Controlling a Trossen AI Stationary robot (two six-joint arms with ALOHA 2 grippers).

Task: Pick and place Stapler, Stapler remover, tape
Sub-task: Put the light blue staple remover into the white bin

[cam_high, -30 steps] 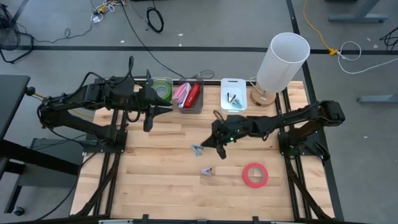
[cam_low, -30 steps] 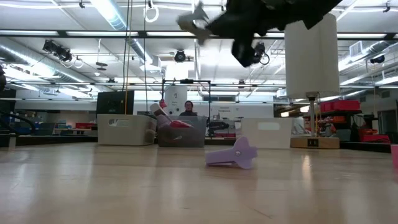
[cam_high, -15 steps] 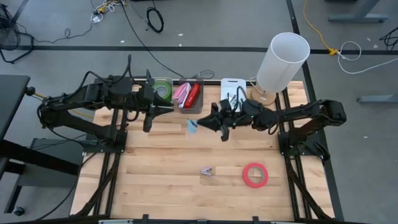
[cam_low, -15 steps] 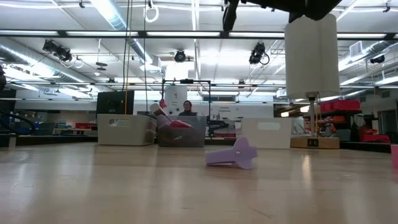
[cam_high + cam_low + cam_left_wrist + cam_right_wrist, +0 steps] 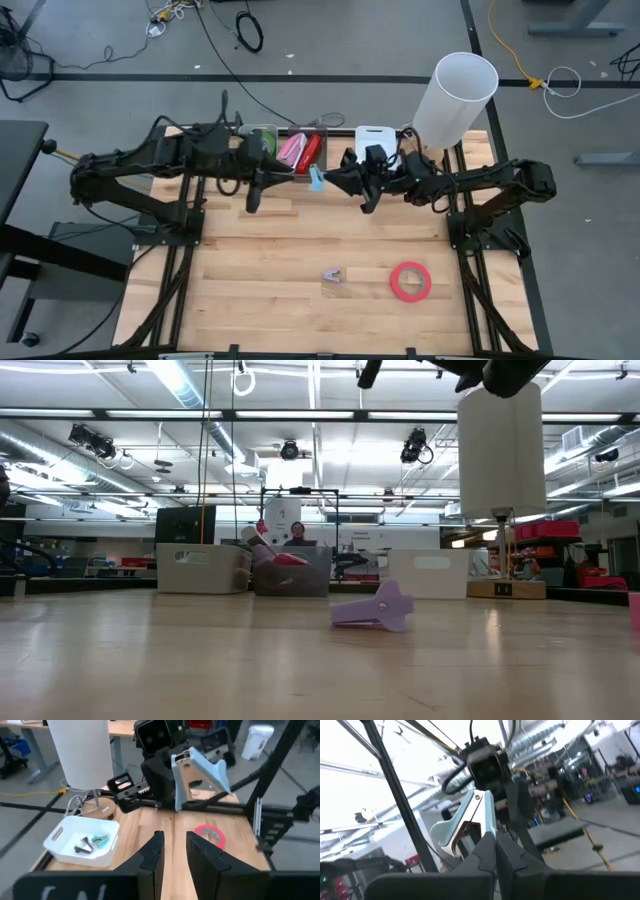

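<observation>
floor (image 5: 350, 40): grey, cables | ceiling lights (image 5: 180, 380) | shelving, perhaps

Reference landmark: lamp (image 5: 455, 98) at the desk (image 5: 260, 260) rear right corner. Tray (image 5: 372, 135) just left of the lamp; two bins (image 5: 290, 150) further left along the rear edge. Tape roll (image 5: 410, 281) lies near the front, staple remover (image 5: 332, 274) to its left, both well forward of the lamp.

Bins (image 5: 305, 158) and lamp (image 5: 452, 100) crowd the far edge.
</observation>
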